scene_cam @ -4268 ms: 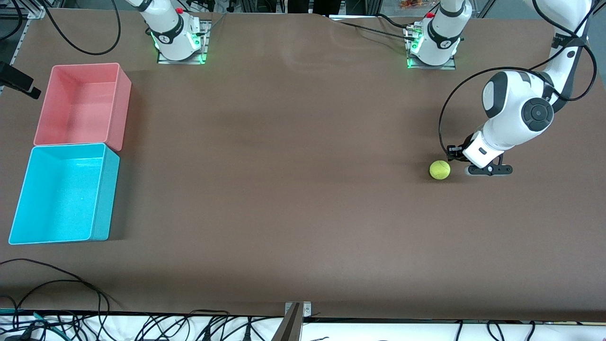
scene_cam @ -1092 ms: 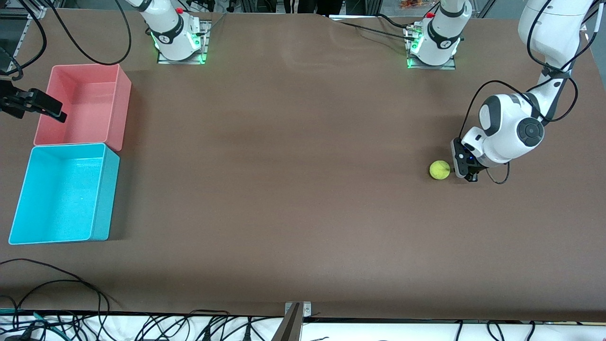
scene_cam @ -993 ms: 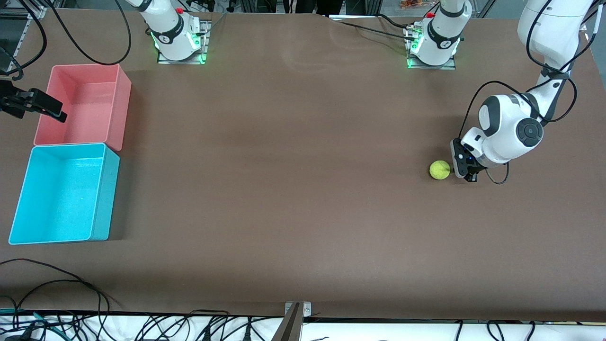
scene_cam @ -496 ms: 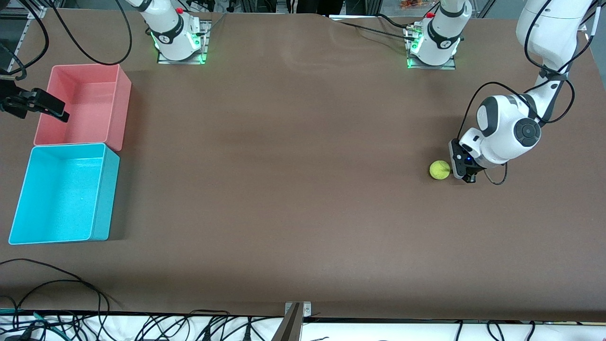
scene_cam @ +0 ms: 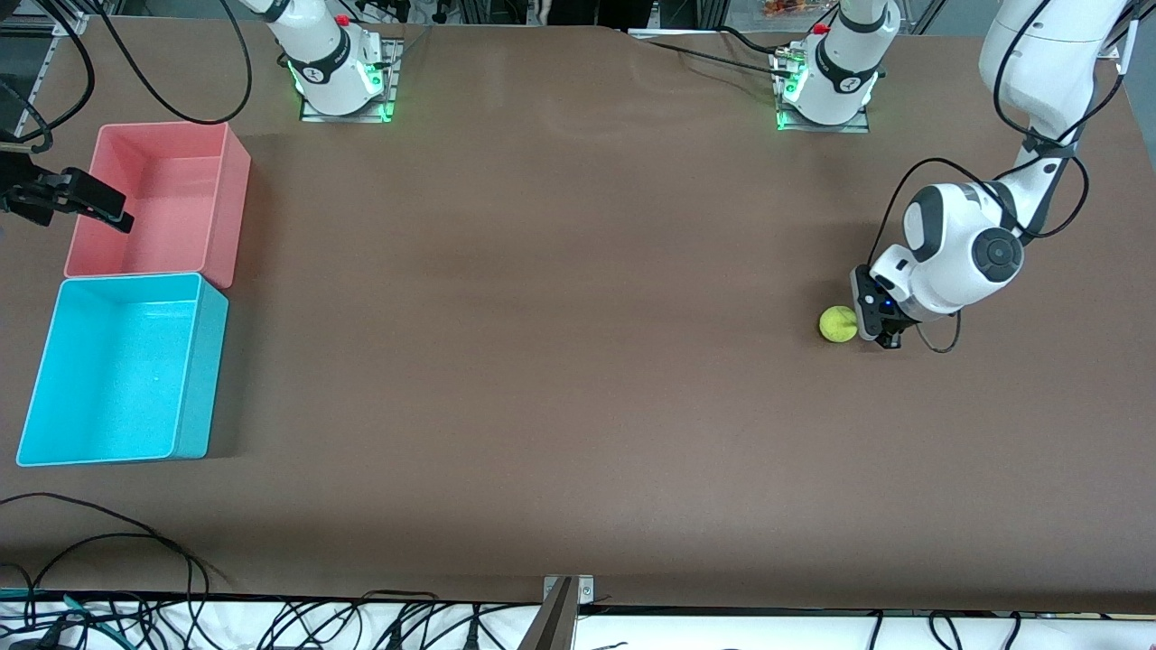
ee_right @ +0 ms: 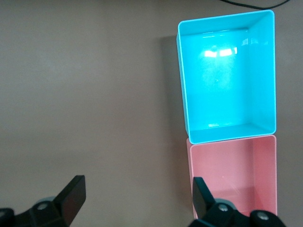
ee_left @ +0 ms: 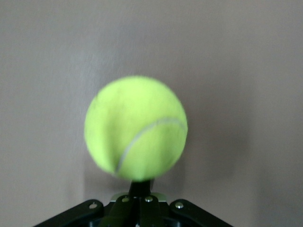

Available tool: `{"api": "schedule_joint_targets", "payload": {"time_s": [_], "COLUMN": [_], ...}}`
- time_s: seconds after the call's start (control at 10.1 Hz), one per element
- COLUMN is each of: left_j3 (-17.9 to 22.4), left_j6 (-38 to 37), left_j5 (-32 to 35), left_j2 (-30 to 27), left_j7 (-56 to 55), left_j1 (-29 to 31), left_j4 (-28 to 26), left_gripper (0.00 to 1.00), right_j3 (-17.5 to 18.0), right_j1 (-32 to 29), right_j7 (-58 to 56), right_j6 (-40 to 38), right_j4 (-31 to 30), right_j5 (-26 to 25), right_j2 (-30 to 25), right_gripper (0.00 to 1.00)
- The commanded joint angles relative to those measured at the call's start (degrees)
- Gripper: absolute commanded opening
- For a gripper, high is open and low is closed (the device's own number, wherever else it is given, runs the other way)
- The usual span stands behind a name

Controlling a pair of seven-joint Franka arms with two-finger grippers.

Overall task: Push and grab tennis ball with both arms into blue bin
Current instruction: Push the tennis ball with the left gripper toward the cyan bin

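Right gripper [scene_cam: 113, 217] hangs over the pink bin [scene_cam: 237, 181], jaws spread, waiting to receive. Blue bin [scene_cam: 203, 361] sits beside it, nearer the camera. Ball [scene_cam: 838, 324] lies well apart, near the left arm's end. Left gripper [scene_cam: 871, 316], jaws pressed together, sits against it, apparently to push it binward.

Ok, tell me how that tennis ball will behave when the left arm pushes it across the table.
The tennis ball is round and sits free on the flat table, so it will probably roll readily. The left gripper meets it with shut fingers, a narrow contact, so it may veer sideways. Its fuzzy cover likely damps sliding.
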Motion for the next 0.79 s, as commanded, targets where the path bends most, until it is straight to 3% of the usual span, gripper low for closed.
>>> {"api": "schedule_joint_targets", "payload": {"time_s": [0.0,0.2,0.69], "left_j3": [-0.9,-5.0,-5.0], "left_j6": [0.4,0.3,0.2], "left_j5": [-0.8,-0.1,4.4], "left_j2": [0.5,0.9,1.3], "left_j7": [-11.6,-27.3,-28.5], "left_j1": [-5.2,-8.5,-6.4], "left_j4": [0.6,0.7,0.7], "left_gripper": [0.00,0.00,0.00], "right_j3": [-0.1,-0.1,-0.2], "right_j1": [0.0,0.0,0.0], "right_j7": [-0.1,-0.2,-0.2], "right_j6": [-1.2,-1.8,-2.9], "right_j4": [1.2,1.2,1.3], "right_j5": [0.8,0.8,0.7], "right_j2": [0.2,0.2,0.2], "right_gripper": [1.00,1.00,1.00]}}
